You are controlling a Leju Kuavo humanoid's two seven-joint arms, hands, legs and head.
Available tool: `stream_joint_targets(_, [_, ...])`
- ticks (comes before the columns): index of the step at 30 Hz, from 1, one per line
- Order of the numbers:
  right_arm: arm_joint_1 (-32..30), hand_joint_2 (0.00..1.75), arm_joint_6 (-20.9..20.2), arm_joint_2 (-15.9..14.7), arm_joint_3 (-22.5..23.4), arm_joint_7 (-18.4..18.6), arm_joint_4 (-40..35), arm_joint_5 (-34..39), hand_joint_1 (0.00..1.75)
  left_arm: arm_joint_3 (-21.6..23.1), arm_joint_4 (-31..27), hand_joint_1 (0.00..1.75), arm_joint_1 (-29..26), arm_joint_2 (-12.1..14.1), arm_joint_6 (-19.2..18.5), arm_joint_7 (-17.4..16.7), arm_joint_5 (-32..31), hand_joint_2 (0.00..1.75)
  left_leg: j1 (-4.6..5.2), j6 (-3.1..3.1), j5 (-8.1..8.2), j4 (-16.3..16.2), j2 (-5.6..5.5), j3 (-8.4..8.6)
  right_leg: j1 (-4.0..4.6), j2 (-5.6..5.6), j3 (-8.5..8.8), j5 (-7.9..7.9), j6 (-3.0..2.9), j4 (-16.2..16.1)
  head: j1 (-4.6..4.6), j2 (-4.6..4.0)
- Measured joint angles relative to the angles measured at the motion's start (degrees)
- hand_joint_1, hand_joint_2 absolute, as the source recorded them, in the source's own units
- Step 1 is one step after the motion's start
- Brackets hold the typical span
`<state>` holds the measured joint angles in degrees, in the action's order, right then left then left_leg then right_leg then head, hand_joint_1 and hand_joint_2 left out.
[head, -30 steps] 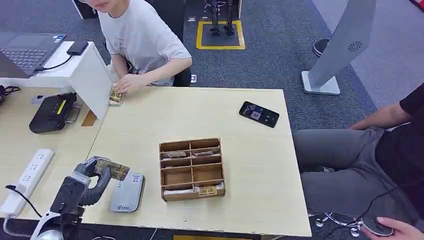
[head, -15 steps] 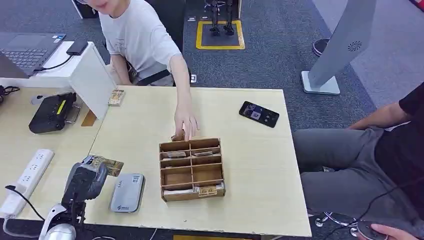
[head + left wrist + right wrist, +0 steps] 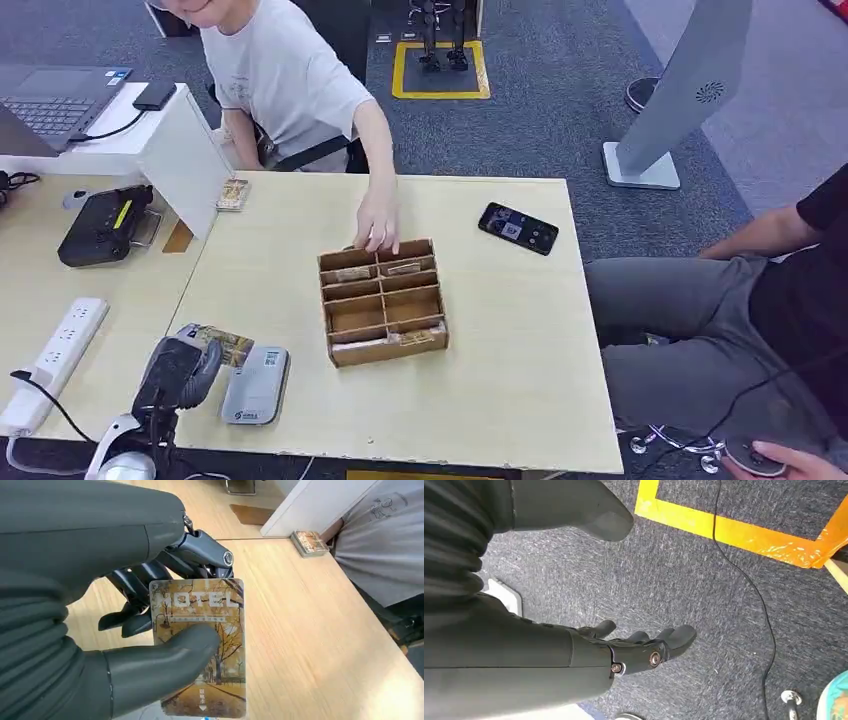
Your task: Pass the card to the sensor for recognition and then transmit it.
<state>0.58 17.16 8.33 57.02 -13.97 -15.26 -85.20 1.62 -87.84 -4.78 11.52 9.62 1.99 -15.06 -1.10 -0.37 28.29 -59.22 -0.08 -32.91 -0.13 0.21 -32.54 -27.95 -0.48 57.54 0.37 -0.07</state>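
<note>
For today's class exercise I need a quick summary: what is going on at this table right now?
The robot's left hand holds a hotel card above the table's near left corner, beside a grey card reader. Across the table, a seated person's hand touches the far edge of a wooden divider box. The right hand hangs open over the carpet.

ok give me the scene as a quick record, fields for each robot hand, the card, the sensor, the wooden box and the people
left robot hand: grips the card between thumb and fingers, just left of the sensor
right robot hand: holds nothing, fingers apart, hangs over grey carpet
card: printed HOTEL, autumn tree picture
sensor: grey flat reader at the table's near edge
wooden box: divided into compartments, cards in some
person: light shirt, hand on the box's far edge
second person: seated at the right of the table
phone: lies flat on the table
</note>
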Motion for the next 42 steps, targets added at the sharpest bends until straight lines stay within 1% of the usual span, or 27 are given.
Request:
stream_joint_targets(14, [0.00, 1.75, 0.04, 0.00, 0.00, 0.00, 0.07, 0.00, 0.00, 0.00, 0.15, 1.75, -0.02, 0.00, -0.21, -0.02, 0.17, 1.75, 0.00, 0.00, 0.00, 0.00, 0.00, 0.00, 0.00, 0.00, 0.00, 0.00, 0.00, 0.00, 0.00, 0.00])
stream_joint_targets(18, [-0.01, 1.75, 0.04, 0.00, 0.00, -0.09, 0.07, 0.20, 0.00, 0.00, 0.13, 1.75, -0.36, 0.24, -2.18, -0.54, 1.18, 1.75, 0.00, 0.00, 0.00, 0.00, 0.00, 0.00, 0.00, 0.00, 0.00, 0.00, 0.00, 0.00, 0.00, 0.00])
stream_joint_targets(21, [-0.05, 1.75, 0.04, 0.00, 0.00, -0.09, 0.15, 0.44, 0.00, 0.00, -0.22, 1.75, -1.23, 0.96, -3.72, -1.38, 0.83, 1.75, 0.00, 0.00, 0.00, 0.00, 0.01, 0.00, 0.00, 0.01, 0.00, 0.00, 0.00, 0.00, -0.02, 0.00])
stream_joint_targets(25, [-0.04, 1.75, 0.04, 0.00, 0.00, -0.24, 0.24, 0.52, 0.00, 0.00, -0.65, 1.75, -2.12, 1.11, -4.96, -1.90, 0.14, 1.75, 0.00, 0.00, 0.00, 0.00, 0.00, 0.00, 0.00, 0.00, 0.00, -0.01, 0.00, 0.00, 0.02, 0.00])
stream_joint_targets(29, [-0.02, 1.75, 0.04, -0.02, 0.00, -0.22, 0.31, 0.50, 0.00, 0.00, -0.63, 1.75, -2.47, 1.05, -3.95, -3.65, -3.50, 1.75, 0.00, 0.00, 0.00, 0.00, 0.00, 0.00, 0.00, 0.00, 0.00, -0.01, 0.00, 0.00, 0.02, 0.00])
stream_joint_targets(31, [0.00, 1.75, 0.04, -0.02, -0.02, -0.09, 0.31, 0.50, 0.00, 0.02, -0.57, 1.75, -2.71, 0.94, -3.48, -3.72, -4.83, 1.75, 0.00, 0.00, 0.00, 0.00, 0.00, 0.00, 0.00, 0.00, 0.00, -0.01, 0.00, 0.00, 0.00, 0.00])
stream_joint_targets(42, [0.05, 1.75, -0.11, -0.02, -0.13, -0.04, 0.61, 0.46, 0.00, 0.02, 0.37, 1.75, -3.26, 0.37, -2.56, -3.72, -6.73, 1.75, 0.00, 0.00, 0.00, 0.00, 0.00, 0.00, 0.00, -0.01, 0.00, -0.01, 0.00, 0.00, 0.00, 0.00])
